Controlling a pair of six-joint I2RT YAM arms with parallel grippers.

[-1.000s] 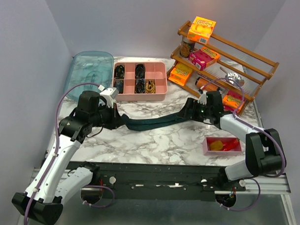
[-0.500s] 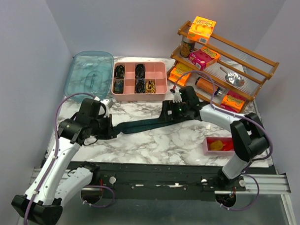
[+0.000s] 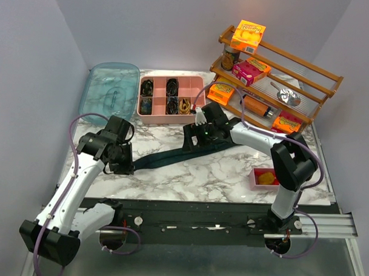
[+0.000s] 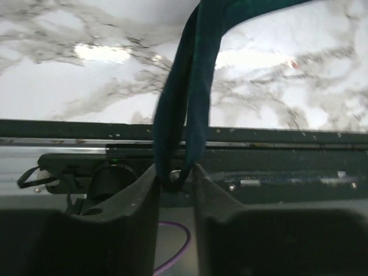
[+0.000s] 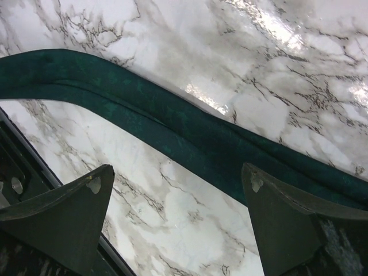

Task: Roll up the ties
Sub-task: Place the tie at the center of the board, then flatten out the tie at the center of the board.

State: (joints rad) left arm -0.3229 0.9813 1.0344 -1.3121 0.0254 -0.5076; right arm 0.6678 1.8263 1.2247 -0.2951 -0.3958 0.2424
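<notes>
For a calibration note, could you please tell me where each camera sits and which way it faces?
Top external: fixed above and behind the robot, looking down on the table; left gripper and right gripper both show.
Left wrist: on the left arm, facing the table's near edge; its fingers pinch the tie.
Right wrist: on the right arm, looking down between its spread fingertips.
Shared: all three show the tie.

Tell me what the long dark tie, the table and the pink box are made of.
The tie looks like woven fabric, dark teal with a soft sheen: it droops and folds. The table looks like polished marble, or a marble print: white, grey veins, shiny glare. The pink box seems smooth plastic, with thin even walls.
</notes>
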